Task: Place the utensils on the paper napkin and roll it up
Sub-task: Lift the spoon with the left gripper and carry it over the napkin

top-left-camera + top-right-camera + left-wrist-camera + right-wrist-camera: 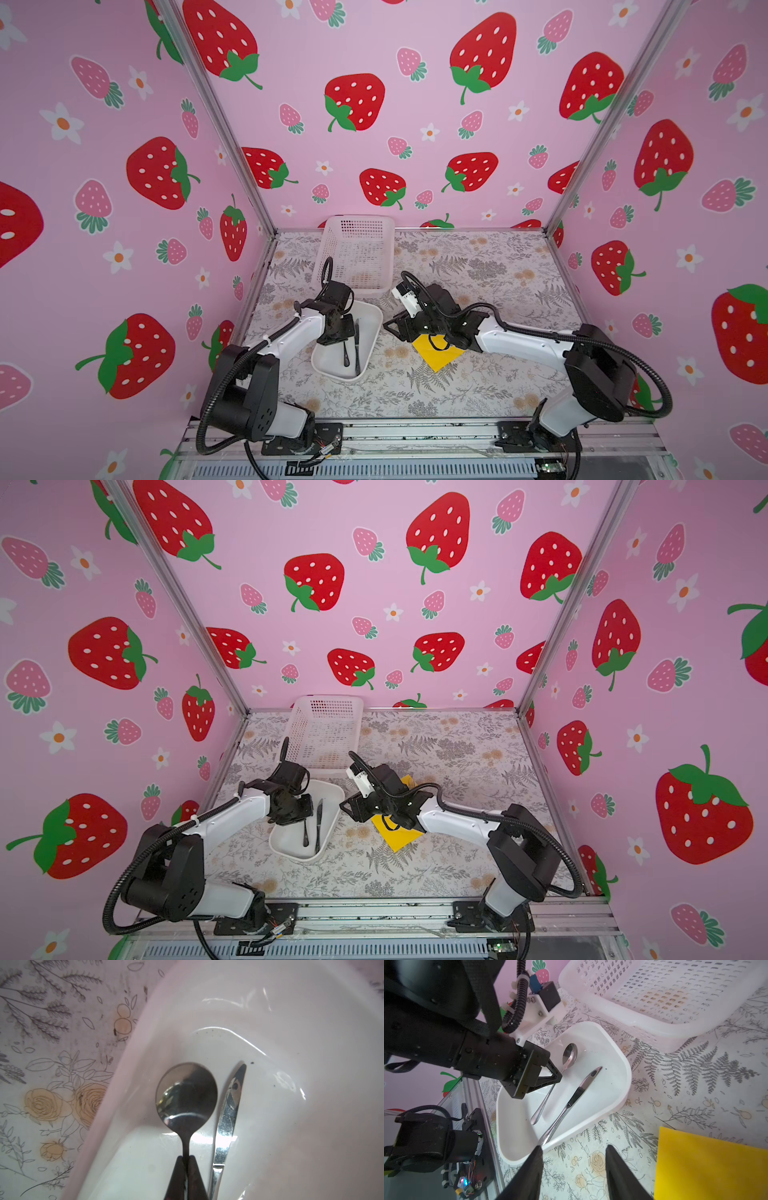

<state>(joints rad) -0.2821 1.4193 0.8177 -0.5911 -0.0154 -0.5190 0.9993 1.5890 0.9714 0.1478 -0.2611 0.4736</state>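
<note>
Left hand (186,1159) is clenched on the spoon (186,1095) at the neck, just below the bowl. In both top views the bowl is hidden under that hand and only the handle shows. Whether the spoon is lifted cannot be told. The spoon's long axis runs along the tray (618,1076), bowl toward the basket (357,249).

The knife (228,1115) lies just beside the spoon and nearly parallel to it. Its blade tip points toward the basket and its handle end rests at the tray's near rim.

Right hand (574,1147) is held over the counter (478,374) between tray and napkin (706,1167), jaws apart, nothing gripped.

The napkin lies flat on the counter, right of the tray and apart from it. It is largely covered by the right arm (519,345) in both top views and is cut off in the right wrist view.
</note>
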